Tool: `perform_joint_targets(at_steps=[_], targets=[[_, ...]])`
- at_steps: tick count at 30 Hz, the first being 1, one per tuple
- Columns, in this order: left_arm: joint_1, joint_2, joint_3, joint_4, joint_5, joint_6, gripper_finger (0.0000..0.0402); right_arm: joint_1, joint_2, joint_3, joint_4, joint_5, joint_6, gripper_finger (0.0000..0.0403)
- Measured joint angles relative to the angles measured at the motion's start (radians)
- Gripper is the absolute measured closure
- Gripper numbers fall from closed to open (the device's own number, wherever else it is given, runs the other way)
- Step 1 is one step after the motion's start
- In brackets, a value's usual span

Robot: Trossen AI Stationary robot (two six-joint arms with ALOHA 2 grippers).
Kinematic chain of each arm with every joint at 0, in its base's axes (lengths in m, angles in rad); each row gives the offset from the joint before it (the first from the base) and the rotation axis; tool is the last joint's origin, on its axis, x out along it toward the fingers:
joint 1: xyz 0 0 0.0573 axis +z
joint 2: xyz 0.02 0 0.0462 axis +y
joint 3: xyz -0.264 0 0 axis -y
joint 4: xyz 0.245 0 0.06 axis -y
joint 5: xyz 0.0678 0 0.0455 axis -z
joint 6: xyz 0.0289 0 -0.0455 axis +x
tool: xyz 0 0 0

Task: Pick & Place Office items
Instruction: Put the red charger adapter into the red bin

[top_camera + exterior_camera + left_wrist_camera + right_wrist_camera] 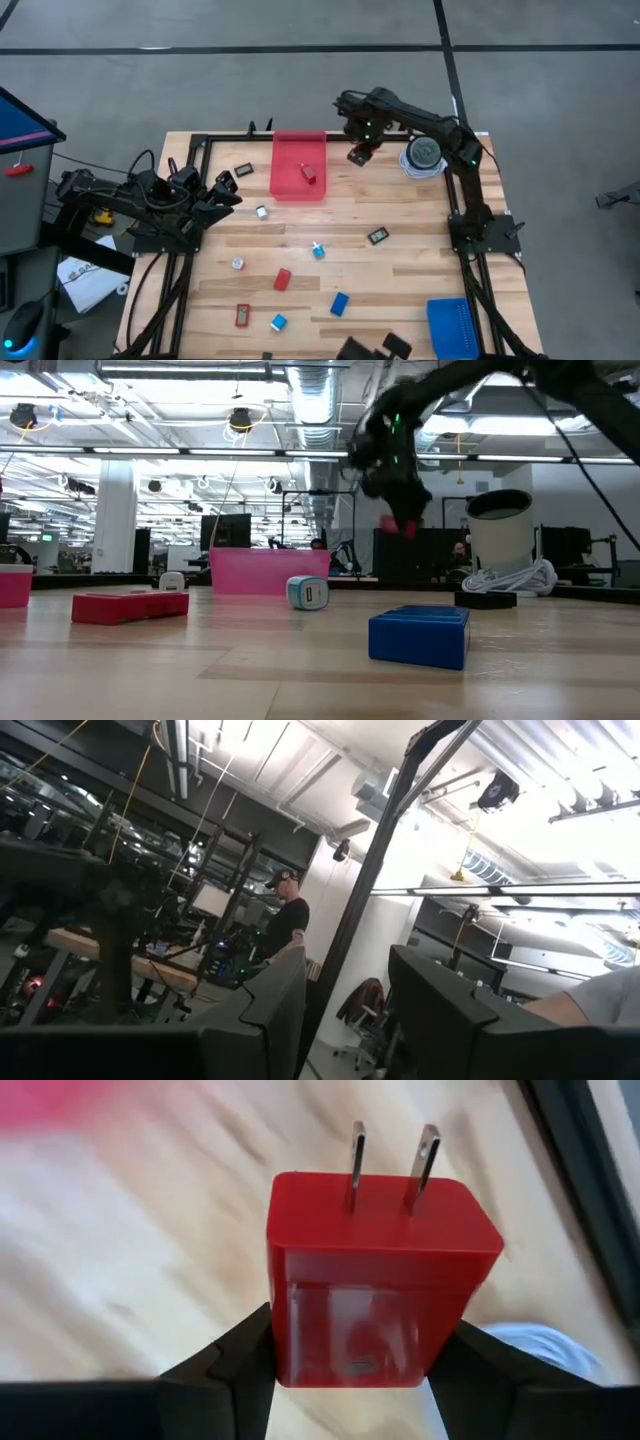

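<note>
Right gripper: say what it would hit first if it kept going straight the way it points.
Probably bare table. The right gripper, shut on a red plug adapter, points down at wood beside the red tray; it is well above the table.

Overhead, table-level, two wrist views; one perhaps roomward.

An open-plan lab: exposed ceiling ducts [310, 400], strip lights, monitor-laden workbenches [110, 955] (one person standing [287, 920]).
</note>
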Motion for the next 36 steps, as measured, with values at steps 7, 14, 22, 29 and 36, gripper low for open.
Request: perform_joint_targets(at_steps=[7,14,22,29,36], targets=[[0.0,0.001,0.0,-0.043,0.0,0.0,0.0259,0.162,-0.106,0.002,0.239,-0.14,0.148,0.0202],[-0.004,0.0,0.0,-0.039,0.0,-0.003,0.0259,0.262,-0.082,0.002,0.446,-0.194,0.295,0.0202],[-0.039,0.0,0.0,-0.035,-0.001,-0.002,0.0259,0.236,0.036,0.016,0.563,-0.247,0.456,0.0202],[-0.055,0.02,0.0,-0.029,-0.015,0.006,0.0259,0.245,0.134,0.136,0.475,-0.222,0.497,0.0202],[-0.056,0.04,-0.001,-0.022,-0.017,0.002,0.0259,0.268,0.257,0.289,0.345,-0.171,0.522,0.0202]])
